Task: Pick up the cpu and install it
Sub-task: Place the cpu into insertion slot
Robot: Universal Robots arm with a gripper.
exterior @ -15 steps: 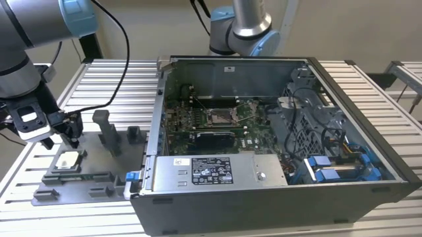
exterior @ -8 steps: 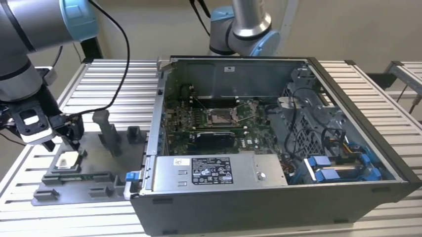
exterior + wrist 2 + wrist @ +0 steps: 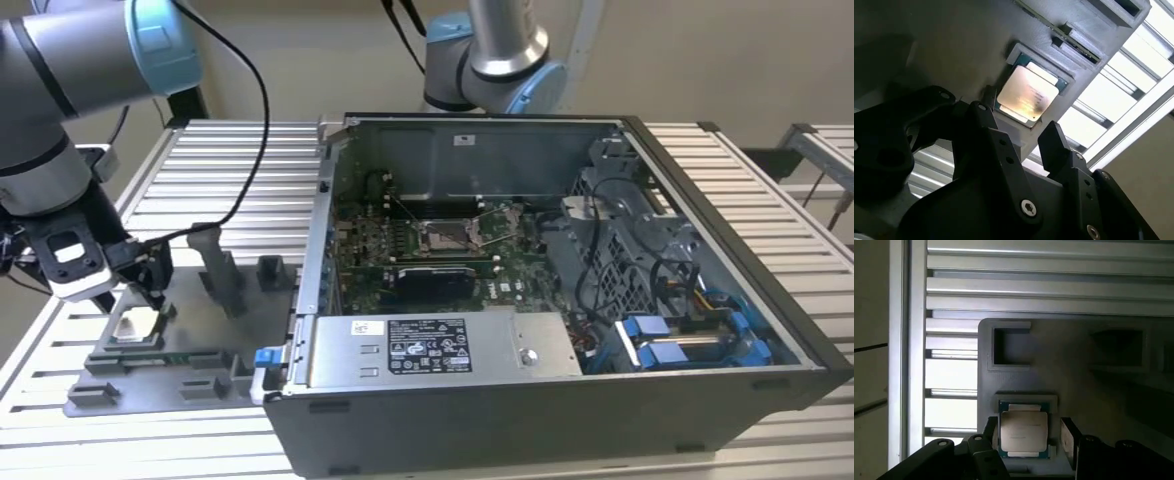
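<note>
The cpu [image 3: 134, 325] is a small flat square chip with a pale metal top. It lies in a recessed pocket of the grey fixture tray [image 3: 187, 352] at the exterior view's left. My gripper [image 3: 142, 302] hangs just above it and is open. In both wrist views the two black fingers [image 3: 1069, 438] stand either side of the cpu [image 3: 1023, 431] with gaps, not touching it. The second wrist view shows the cpu [image 3: 1026, 92] beyond the gripper [image 3: 1015, 119]. The dark metal-framed socket [image 3: 447, 235] sits on the green board inside the computer case [image 3: 694, 330].
The open case fills the middle and the exterior view's right of the slatted metal table [image 3: 240, 160]. A silver labelled box [image 3: 434, 345] sits at its near side. Grey posts [image 3: 214, 265] rise from the tray beside the gripper. A second arm [image 3: 487, 55] stands behind the case.
</note>
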